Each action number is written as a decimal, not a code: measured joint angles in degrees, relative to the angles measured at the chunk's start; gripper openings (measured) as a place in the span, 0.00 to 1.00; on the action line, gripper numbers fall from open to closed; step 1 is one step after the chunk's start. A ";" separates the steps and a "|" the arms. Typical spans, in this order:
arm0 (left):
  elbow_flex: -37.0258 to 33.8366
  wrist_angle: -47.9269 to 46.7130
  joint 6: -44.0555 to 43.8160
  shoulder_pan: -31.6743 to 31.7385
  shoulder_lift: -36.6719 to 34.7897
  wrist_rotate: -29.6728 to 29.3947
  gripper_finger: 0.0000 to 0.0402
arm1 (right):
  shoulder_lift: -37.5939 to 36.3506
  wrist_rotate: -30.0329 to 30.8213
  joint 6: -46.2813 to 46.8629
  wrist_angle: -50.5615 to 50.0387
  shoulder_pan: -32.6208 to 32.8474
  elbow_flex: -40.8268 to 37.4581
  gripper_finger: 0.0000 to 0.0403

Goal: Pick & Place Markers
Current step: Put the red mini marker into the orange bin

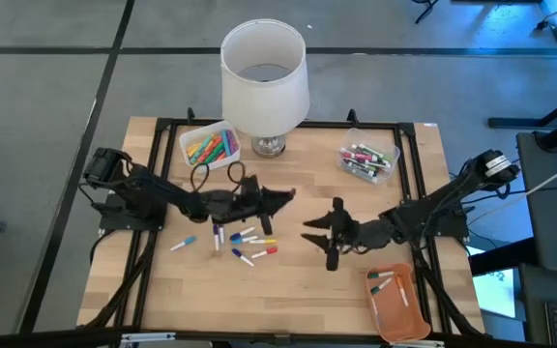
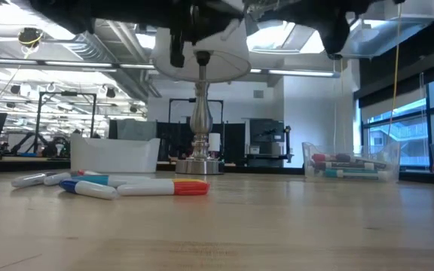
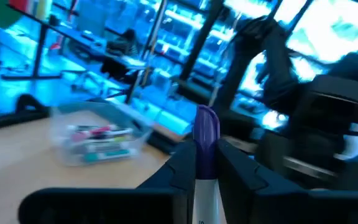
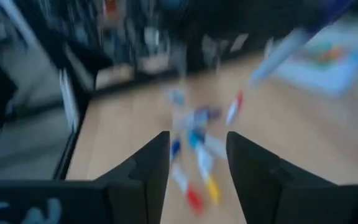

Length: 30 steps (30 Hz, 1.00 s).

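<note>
Markers, loose group (image 1: 245, 242): several short capped pens lie scattered on the wooden worktop (image 1: 288, 300) near its centre; caps in blue, red, orange and yellow show in the high view. In the low view they lie flat at the left, a white one with a red-orange cap (image 2: 164, 188) nearest.
Purple-capped marker (image 3: 205, 155): held between the dark fingers (image 3: 179, 168) of the left gripper (image 1: 280, 198), cap pointing forward, white barrel towards the wrist; lifted clear of the worktop.
Left gripper: closed on the purple-capped marker, above the worktop just beyond the loose group, near the lamp base.
Right gripper (image 1: 317, 232): fingers (image 4: 151, 165) parted with nothing between them, raised over the centre-right of the worktop, facing the loose markers.
Left bin (image 1: 184, 145): clear container at the far left of the worktop, holding brightly coloured markers.
Right bin (image 1: 393, 155): clear container at the far right, holding markers with green, pink and dark caps.
Orange tray (image 1: 395, 309): at the near right corner, with two or three markers inside.
Lamp (image 1: 264, 77): white shade on a metal stem, standing at the far edge between the two bins.
Cables (image 1: 220, 176): black loops on the left arm, beside the left bin.
</note>
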 joint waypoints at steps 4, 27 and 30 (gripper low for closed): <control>-0.03 11.02 1.59 -3.46 4.93 -2.64 0.10 | 1.89 -0.39 -5.46 23.80 -1.53 -6.90 0.39; -0.01 25.41 0.22 -2.35 13.00 -0.60 0.10 | 9.24 -9.97 -4.18 31.06 -9.68 -5.76 0.39; -0.01 25.39 0.57 -2.36 13.01 -0.58 0.11 | 9.24 -9.82 -3.91 30.72 -9.68 -5.76 0.39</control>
